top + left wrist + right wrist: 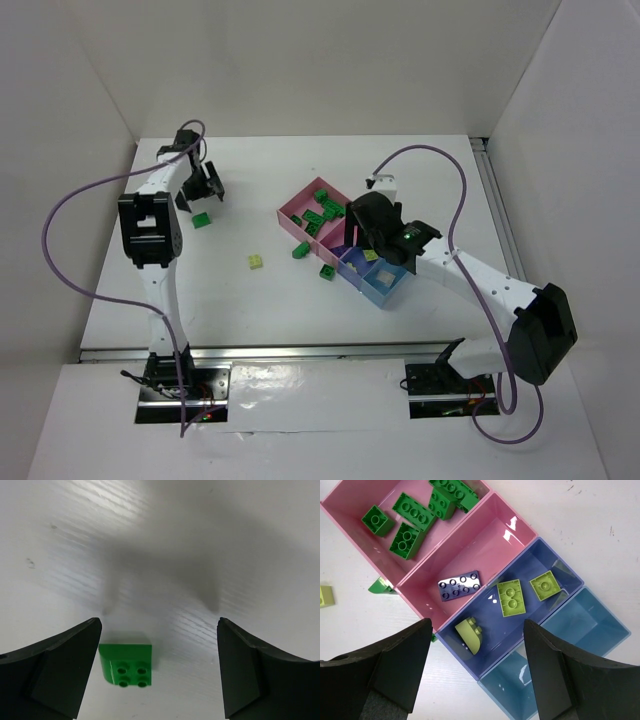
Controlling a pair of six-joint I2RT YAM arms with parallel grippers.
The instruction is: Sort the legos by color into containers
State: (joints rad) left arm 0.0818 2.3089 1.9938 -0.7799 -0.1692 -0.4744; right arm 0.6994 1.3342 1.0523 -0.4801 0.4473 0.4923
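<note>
The left gripper hangs over a green brick that lies on the table well to the left of the bins. Its jaws are released wide, and the brick is between them but touches neither. The brick sits much closer to one finger than to the other. I think this is the main danger. If the jaws close from here, the near finger meets the brick first and can push it sideways or turn it. The grip then catches only a corner, and the brick may slip out on the way to the bins. Its rounded side also gives a poor face for a pad.

The right gripper hovers above the bins, also released and carrying nothing. Under it the end pink bin holds green bricks, the next pink bin holds a purple brick, and the periwinkle bin holds three yellow-green bricks. If this arm descends here, a finger may hit a wall and shift the whole row, which looks light. Then the drop place of the left arm is wrong.

Two loose green bricks lie just beside the bins, so a finger has little room there. A lone yellow-green brick lies left of the bins, nearer to them than the green brick is. If both arms come to the bins together, they may collide.
</note>
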